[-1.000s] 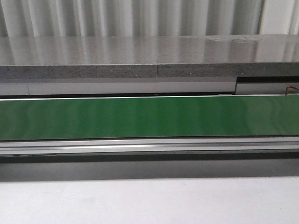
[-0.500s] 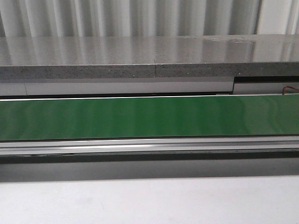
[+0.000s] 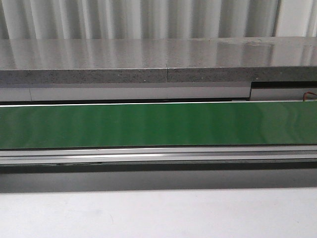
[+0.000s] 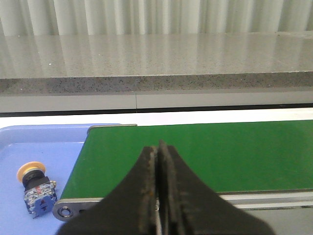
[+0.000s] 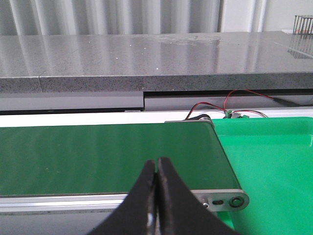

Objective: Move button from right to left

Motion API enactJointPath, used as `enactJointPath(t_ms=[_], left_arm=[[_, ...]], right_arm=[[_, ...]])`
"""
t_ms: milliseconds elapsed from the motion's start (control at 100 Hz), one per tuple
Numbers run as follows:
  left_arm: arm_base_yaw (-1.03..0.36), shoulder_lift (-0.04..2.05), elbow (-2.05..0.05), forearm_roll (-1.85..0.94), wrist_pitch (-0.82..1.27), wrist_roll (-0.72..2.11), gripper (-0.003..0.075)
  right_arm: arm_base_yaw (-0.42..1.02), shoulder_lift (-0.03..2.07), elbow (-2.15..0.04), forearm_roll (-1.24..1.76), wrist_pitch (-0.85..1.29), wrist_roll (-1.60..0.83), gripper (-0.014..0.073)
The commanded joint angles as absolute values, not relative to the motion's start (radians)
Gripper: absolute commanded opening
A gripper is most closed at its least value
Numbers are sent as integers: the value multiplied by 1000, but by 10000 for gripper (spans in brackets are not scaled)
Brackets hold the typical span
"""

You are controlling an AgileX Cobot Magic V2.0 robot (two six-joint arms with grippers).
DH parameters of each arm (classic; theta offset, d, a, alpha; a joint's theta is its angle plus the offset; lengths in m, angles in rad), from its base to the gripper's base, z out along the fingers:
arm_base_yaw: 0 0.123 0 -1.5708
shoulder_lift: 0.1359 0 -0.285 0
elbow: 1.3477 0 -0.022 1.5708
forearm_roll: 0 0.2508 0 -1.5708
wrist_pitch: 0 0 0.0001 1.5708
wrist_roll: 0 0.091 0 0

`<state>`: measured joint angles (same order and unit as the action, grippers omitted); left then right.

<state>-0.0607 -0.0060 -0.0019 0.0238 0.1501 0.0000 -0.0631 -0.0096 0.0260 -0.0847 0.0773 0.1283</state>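
Since button (image 4: 34,188) is already lying in blue tray (image 4: 29,147) at belt's (image 4: 195,156) left end, task is looking done; both pincers, left (image 4: 157,196) and right (image 5: 156,196), are sitting closed, empty; nothing left but idling.

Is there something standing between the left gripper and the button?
Nothing visible does. In the left wrist view the button lies on its side in the blue tray, beside the end of the green conveyor belt. The left gripper, jaws together and empty, hangs over the belt's edge.

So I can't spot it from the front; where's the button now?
Only the left wrist view shows the button: it lies on the blue tray, just beyond the green belt's end roller.
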Motion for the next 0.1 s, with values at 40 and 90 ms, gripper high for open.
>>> enactJointPath(t_ms=[40,90], left_arm=[[-59,-40,24,22,73,-7,-20],[-59,-40,24,22,73,-7,-20]], right_arm=[[-69,-26,11,-97,0,131,-67],[-69,-26,11,-97,0,131,-67]])
